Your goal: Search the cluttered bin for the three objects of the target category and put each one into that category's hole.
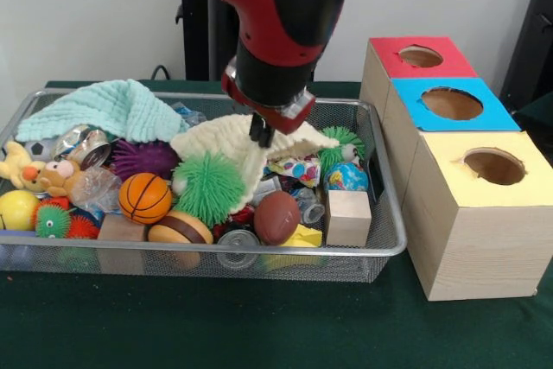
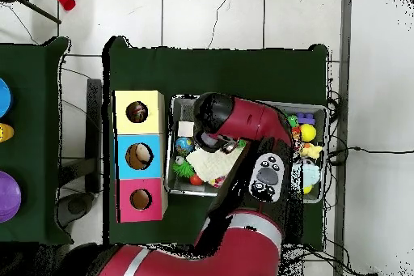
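My gripper (image 1: 259,134) hangs low over the middle of the wire mesh bin (image 1: 393,239), fingers together and pinching the peak of a cream knitted cloth (image 1: 220,140). That cloth drapes over the toys below and also shows in the overhead view as the cream cloth (image 2: 212,163), where the arm (image 2: 242,119) hides the gripper. Around it lie a green spiky ball (image 1: 210,187), a small basketball (image 1: 144,197), a brown football (image 1: 276,217), a globe ball (image 1: 347,177) and a purple spiky ball (image 1: 143,158). Beside the bin stand a red-topped box (image 1: 393,62), a blue-topped box (image 1: 415,114) and a yellow-topped box (image 1: 449,179), each with a round hole.
A mint cloth (image 1: 104,108) covers the bin's back left corner. A wooden block (image 1: 348,217), crushed cans (image 1: 85,146), a plush toy (image 1: 39,174), a yellow ball (image 1: 17,209) and a toy burger (image 1: 180,229) crowd the bin. Green felt (image 1: 259,326) covers the table.
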